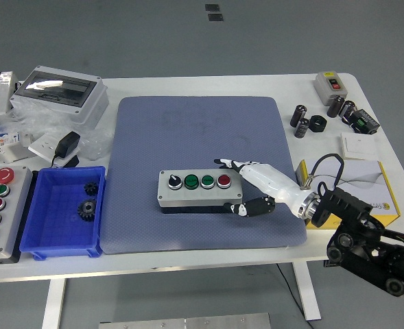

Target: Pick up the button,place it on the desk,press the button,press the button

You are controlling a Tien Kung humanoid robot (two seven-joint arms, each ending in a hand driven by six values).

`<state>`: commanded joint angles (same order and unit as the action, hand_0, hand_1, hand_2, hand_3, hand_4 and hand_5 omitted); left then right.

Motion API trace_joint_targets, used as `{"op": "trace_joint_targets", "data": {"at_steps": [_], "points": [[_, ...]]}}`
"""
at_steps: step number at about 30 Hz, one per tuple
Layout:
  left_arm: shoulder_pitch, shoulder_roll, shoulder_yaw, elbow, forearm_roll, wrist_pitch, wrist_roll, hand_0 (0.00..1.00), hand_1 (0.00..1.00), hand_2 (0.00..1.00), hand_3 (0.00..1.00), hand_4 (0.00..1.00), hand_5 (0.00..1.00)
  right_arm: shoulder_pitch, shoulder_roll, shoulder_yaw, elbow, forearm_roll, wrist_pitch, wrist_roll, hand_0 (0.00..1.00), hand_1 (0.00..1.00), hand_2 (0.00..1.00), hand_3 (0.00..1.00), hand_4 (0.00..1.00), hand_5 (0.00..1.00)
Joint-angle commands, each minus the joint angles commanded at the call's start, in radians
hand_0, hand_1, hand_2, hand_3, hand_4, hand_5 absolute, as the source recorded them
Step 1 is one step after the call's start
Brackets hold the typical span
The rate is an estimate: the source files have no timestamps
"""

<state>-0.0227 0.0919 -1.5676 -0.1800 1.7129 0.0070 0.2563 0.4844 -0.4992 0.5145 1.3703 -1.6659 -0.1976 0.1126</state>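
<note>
Presently the right hand [251, 186] is open around the right end of the button box [198, 190], whose long axis is running left-right across the mat [188, 130].

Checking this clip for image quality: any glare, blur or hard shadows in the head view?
Head view: even, soft light with only faint shadows; a bright glare patch sits on the clear lid of the grey enclosure at far left; the button box and right robot hand are sharp, no motion blur; the table's far edge bows slightly, mild lens distortion.
</note>
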Motion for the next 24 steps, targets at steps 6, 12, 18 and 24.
{"op": "trace_joint_targets", "data": {"at_steps": [6,12,18,24], "points": [[0.000,0.001,-0.002,0.000,0.003,-0.002,0.000,0.613,0.603,0.543,0.592,0.558,0.243,0.000,0.000,-0.003,-0.003,0.016,0.001,0.002,0.913,0.892,0.949,0.998,0.659,0.193],[0.001,0.001,-0.005,0.000,0.008,-0.005,-0.001,0.612,0.603,0.543,0.592,0.555,0.234,0.002,-0.006,-0.006,0.005,0.017,0.004,0.001,0.929,0.901,0.975,0.998,0.685,0.199],[0.000,0.002,-0.007,0.000,0.016,-0.012,-0.004,0.610,0.599,0.542,0.592,0.547,0.210,0.004,-0.066,0.006,0.088,0.041,0.022,0.000,0.933,0.903,0.969,0.998,0.691,0.203],[-0.003,0.005,-0.009,0.000,0.018,-0.014,-0.006,0.607,0.596,0.542,0.592,0.541,0.198,-0.031,-0.176,0.070,0.209,0.083,0.047,-0.016,0.931,0.903,0.969,0.998,0.700,0.214]]}}
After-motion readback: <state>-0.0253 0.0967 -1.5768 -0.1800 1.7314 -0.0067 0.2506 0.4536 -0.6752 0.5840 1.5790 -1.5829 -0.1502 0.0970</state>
